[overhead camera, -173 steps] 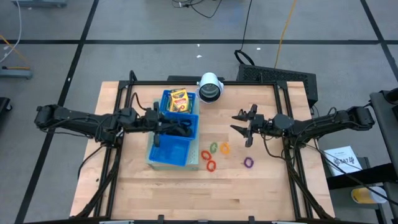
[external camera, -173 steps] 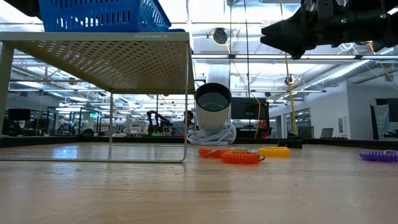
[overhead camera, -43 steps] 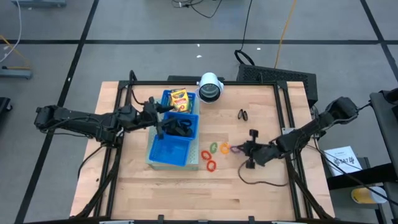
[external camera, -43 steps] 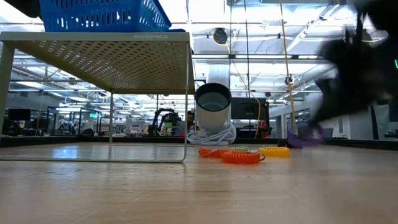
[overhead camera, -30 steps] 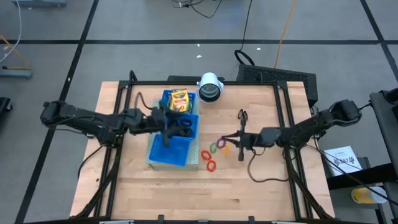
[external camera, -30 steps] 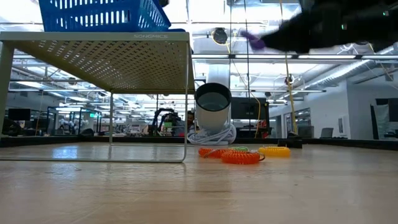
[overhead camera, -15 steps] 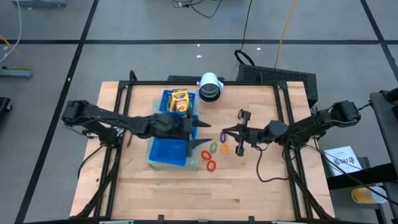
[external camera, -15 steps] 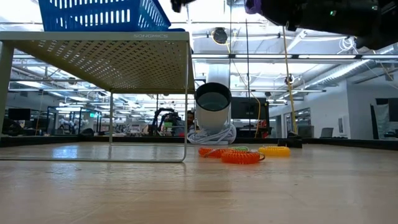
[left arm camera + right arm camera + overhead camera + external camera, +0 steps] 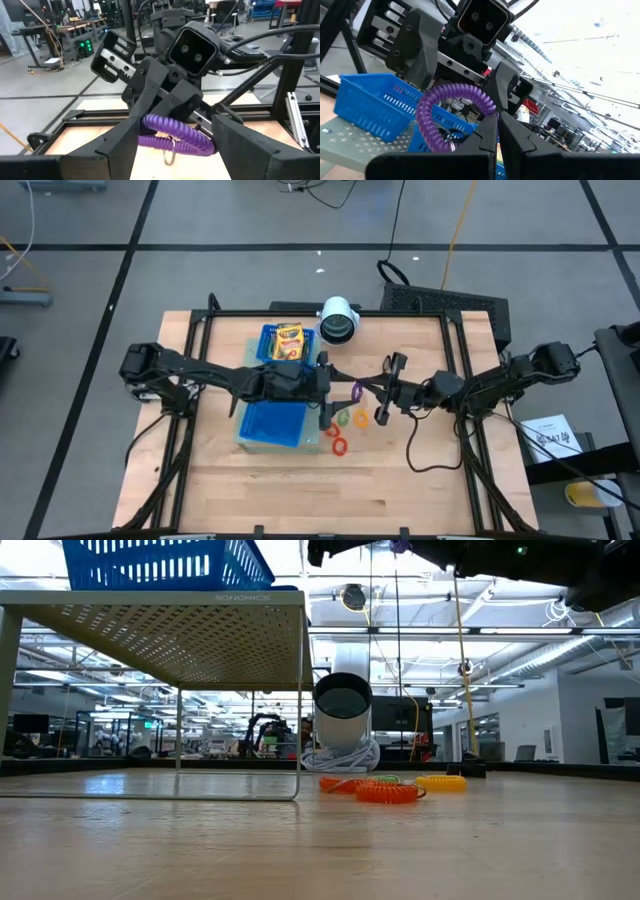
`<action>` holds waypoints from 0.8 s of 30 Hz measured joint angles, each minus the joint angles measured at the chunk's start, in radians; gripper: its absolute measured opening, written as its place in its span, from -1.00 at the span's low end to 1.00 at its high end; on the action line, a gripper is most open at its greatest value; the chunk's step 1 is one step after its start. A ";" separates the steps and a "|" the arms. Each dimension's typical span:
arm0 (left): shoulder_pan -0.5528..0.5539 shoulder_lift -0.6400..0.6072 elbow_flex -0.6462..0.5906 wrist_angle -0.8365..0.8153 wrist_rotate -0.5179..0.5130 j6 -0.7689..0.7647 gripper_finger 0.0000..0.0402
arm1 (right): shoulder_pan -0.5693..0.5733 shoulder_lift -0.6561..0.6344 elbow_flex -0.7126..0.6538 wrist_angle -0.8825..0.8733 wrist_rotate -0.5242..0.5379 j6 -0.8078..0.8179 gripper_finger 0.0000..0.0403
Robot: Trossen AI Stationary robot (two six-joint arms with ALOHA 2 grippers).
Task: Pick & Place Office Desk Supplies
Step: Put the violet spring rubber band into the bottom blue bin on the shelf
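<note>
On the left half of the table stands the blue tray (image 9: 270,423) on its raised shelf, with the crayon boxes (image 9: 287,341) in its far compartment. The left gripper (image 9: 330,383) hovers off the tray's right edge, its fingers spread wide around the purple ring (image 9: 357,391) without yet pinching it. The right gripper (image 9: 367,392) meets it mid-air above the table's middle, jaws clamped tight on the ring's edge; the right wrist view shows the coil (image 9: 451,115) sticking up from the closed tips. This looks like a handover. To do it well, the left fingers should close squarely on the coil before the right lets go, since a springy ring can slip. Red, green and orange rings (image 9: 345,428) lie on the wood just below, near the tray.
</note>
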 joint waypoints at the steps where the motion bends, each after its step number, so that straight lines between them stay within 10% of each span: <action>1: 0.004 0.000 0.000 -0.001 0.001 -0.003 0.27 | 0.000 0.000 0.000 0.002 0.000 0.000 -1.00; 11: 0.032 0.003 0.000 -0.049 -0.026 -0.044 0.20 | 0.001 0.000 0.002 0.002 -0.084 0.009 -1.00; 24: 0.040 -0.027 -0.001 -0.101 0.106 0.022 -0.92 | 0.003 -0.048 0.003 -0.117 0.084 0.279 -0.63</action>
